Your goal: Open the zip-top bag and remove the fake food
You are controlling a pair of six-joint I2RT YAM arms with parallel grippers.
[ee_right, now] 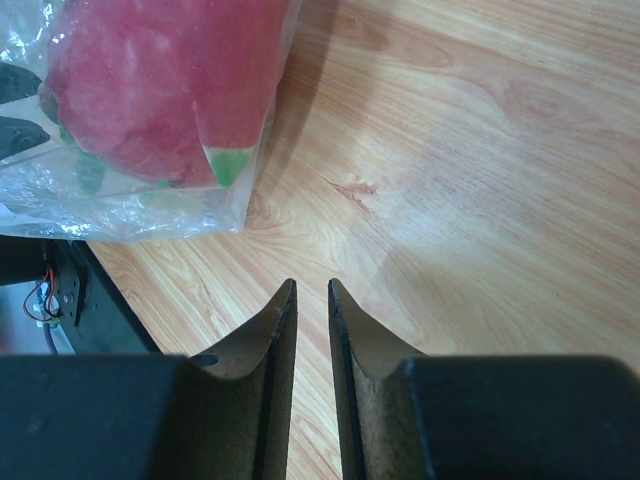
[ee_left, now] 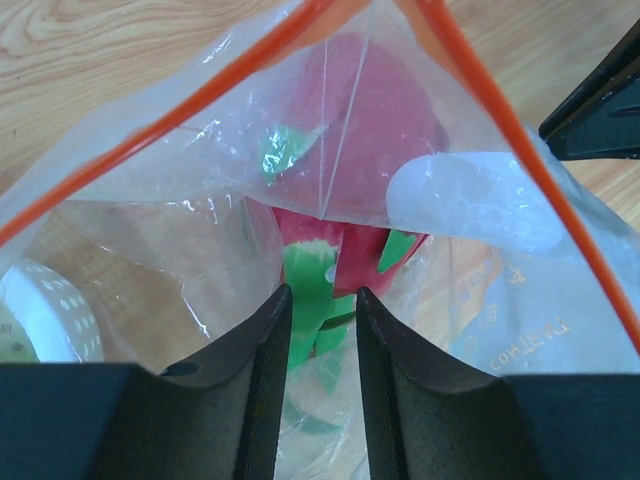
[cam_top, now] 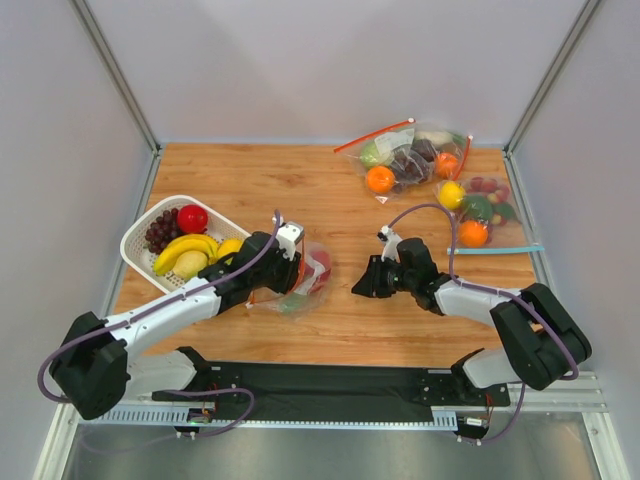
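Note:
The zip-top bag [cam_top: 296, 283] lies at centre-left, its red-orange zip strip [ee_left: 230, 85] spread open and its white label [ee_left: 470, 195] on the right wall. My left gripper [cam_top: 303, 268] reaches inside the bag mouth; in the left wrist view it [ee_left: 322, 300] is part open and opening in front of the green tips of the pink fruit [ee_left: 370, 120]. My right gripper [cam_top: 358, 285] hovers just right of the bag, nearly shut and empty over bare wood [ee_right: 311, 290]. The right wrist view shows the pink fruit [ee_right: 160, 80] through the bag [ee_right: 150, 200].
A white basket [cam_top: 140, 235] with bananas, a red fruit and grapes stands left of the bag. Two other fruit bags lie at the back right: a red-strip one [cam_top: 415, 155] and a teal-strip one [cam_top: 485, 215].

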